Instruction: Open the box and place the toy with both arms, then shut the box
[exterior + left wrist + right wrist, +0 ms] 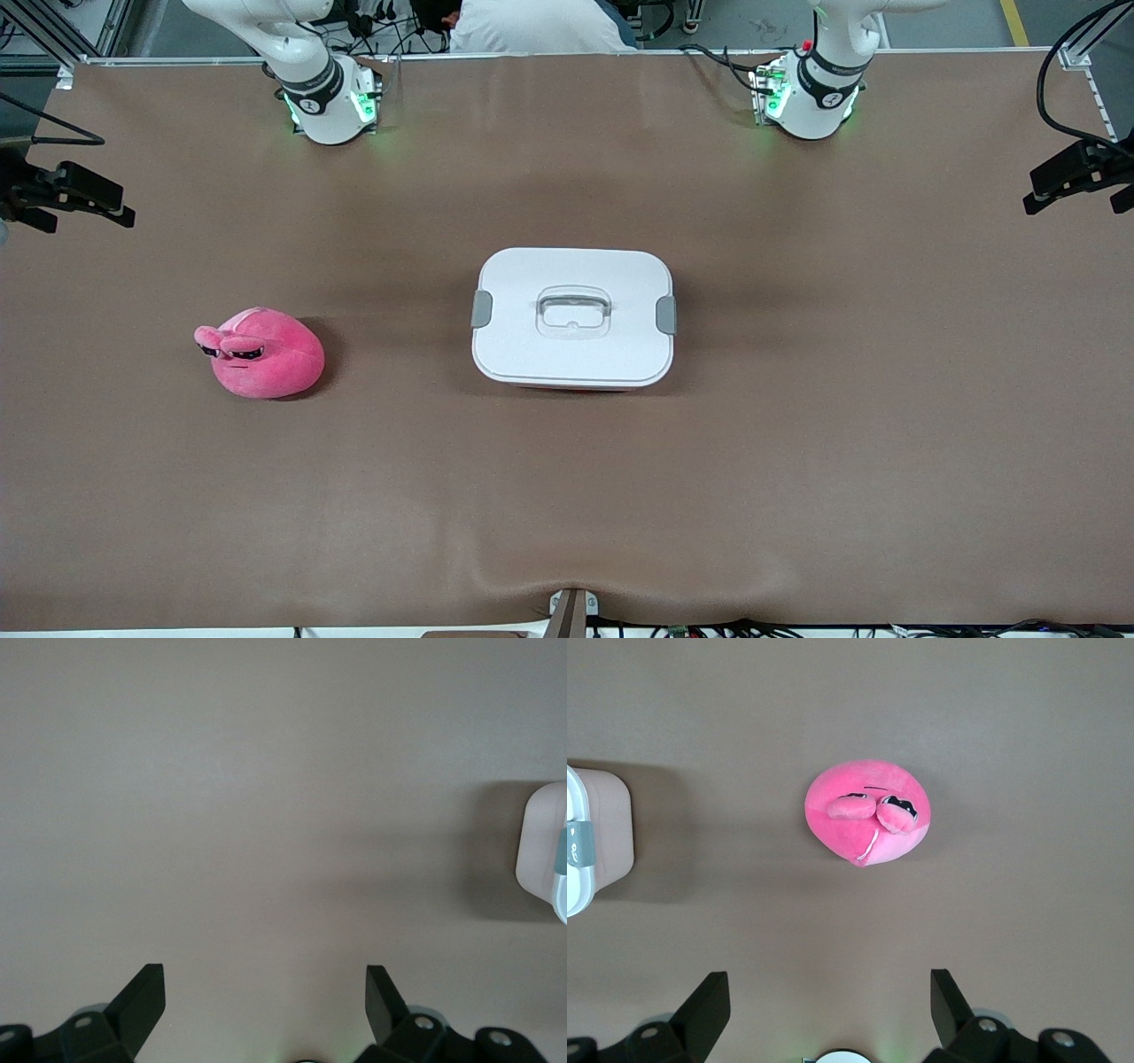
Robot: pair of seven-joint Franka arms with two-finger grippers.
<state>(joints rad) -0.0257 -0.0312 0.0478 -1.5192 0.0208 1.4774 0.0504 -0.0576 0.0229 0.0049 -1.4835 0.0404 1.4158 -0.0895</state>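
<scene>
While both arms wait raised above the table, I see the box sitting in the middle of the brown tabletop, its white lid on, a grey clip at the end toward the right arm and another grey clip at the end toward the left arm; a clear handle is recessed in the lid's centre. The toy lies well apart from the box, toward the right arm's end; nothing stands between them. From my right wrist view the right gripper hangs over bare table near the toy, fingers spread wide, holding nothing; the left gripper hangs over bare table beside the box's end, fingers likewise wide and empty. The black grippers jut in at both table ends; a person in white sits between the arm bases.
</scene>
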